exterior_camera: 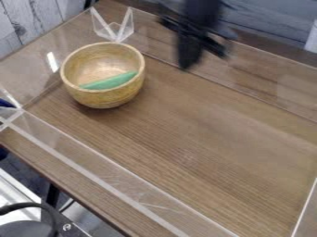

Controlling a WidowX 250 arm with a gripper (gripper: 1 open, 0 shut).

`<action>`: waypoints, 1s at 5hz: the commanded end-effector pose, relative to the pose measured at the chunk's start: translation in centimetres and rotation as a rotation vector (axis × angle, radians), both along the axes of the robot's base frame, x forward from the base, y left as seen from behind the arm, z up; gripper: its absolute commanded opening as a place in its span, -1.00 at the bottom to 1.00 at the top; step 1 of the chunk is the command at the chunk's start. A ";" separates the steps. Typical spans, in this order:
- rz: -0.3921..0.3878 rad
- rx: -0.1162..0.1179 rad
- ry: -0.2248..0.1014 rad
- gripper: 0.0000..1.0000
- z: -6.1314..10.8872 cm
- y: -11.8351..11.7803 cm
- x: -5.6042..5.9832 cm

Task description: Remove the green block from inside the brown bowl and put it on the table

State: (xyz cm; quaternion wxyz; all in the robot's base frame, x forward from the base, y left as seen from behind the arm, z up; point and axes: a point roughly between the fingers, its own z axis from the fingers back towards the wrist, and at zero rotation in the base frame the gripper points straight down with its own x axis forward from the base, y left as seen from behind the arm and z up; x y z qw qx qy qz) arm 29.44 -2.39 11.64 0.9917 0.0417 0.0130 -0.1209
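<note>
Still in the brown bowl [103,76], the green block [109,82]; end effector [188,61] closed, empty, above the table [198,139].

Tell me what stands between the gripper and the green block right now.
Only the brown bowl's near wall: the green block lies inside it, and the gripper is off to the right over bare table. From above, nothing visible covers the block.

Pale weathered plank wall [25,18] behind, dark floor [25,218] below.
</note>
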 end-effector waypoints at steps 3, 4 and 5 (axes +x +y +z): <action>0.033 -0.095 -0.026 -1.00 0.9 5.9 -1.2; -0.060 -0.148 -0.013 -1.00 0.5 4.0 -1.9; 0.016 -0.155 -0.009 -1.00 0.7 5.6 -2.6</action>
